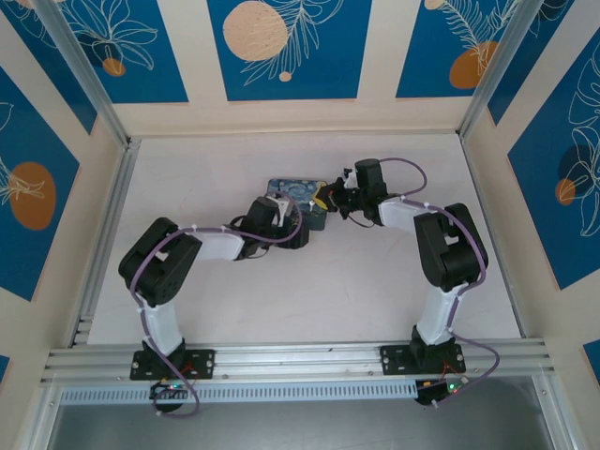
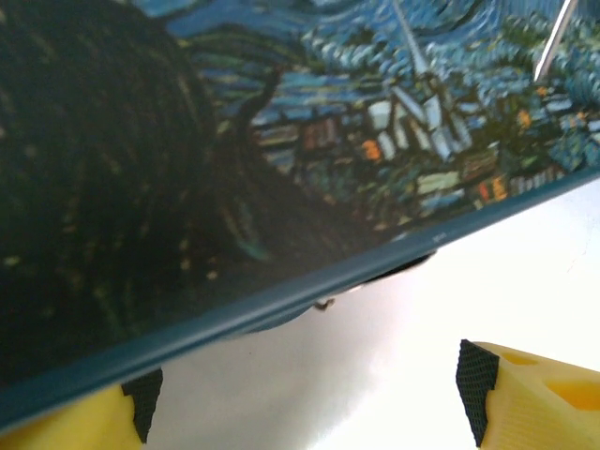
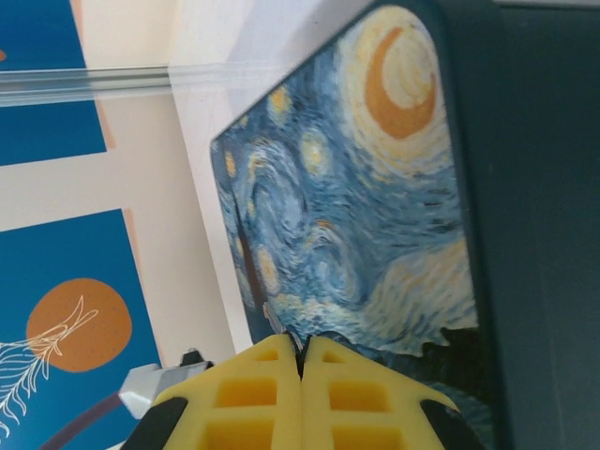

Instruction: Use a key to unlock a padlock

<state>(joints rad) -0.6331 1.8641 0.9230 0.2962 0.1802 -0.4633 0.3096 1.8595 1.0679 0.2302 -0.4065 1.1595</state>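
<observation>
gaping wide, the left gripper (image 2: 307,401) had its two yellow fingers (image 2: 548,398) set far apart, with nothing between them but bare white table (image 2: 422,328). just past the fingertips ran the dark edge of the painted box (image 2: 281,141), slanting across and passing over the finger at the lower left of that view. its swirled blue and yellow picture stretched away beyond the fingers. under that edge, straight ahead of the gap between the fingers, a small metal glint (image 2: 323,305) peeked out beside a dark shadow. it was too small to say whether it was the padlock. far beyond the other finger a thin pale line (image 2: 555,37) crossed the box's picture, and what it was could not be told.

the right gripper (image 3: 302,356) had its yellow fingers pressed flat together, no gap between them. right ahead of their tips lay the box, its orange moon well beyond the fingers. a tiny grey sliver (image 3: 269,314) sat just past the tips, a little to one side of the seam. whether it was the key, and whether the fingers pinched it, could not be told.

seen from above, both grippers sat at the box and near each other, the left one at its near side, the right one at its right end.
</observation>
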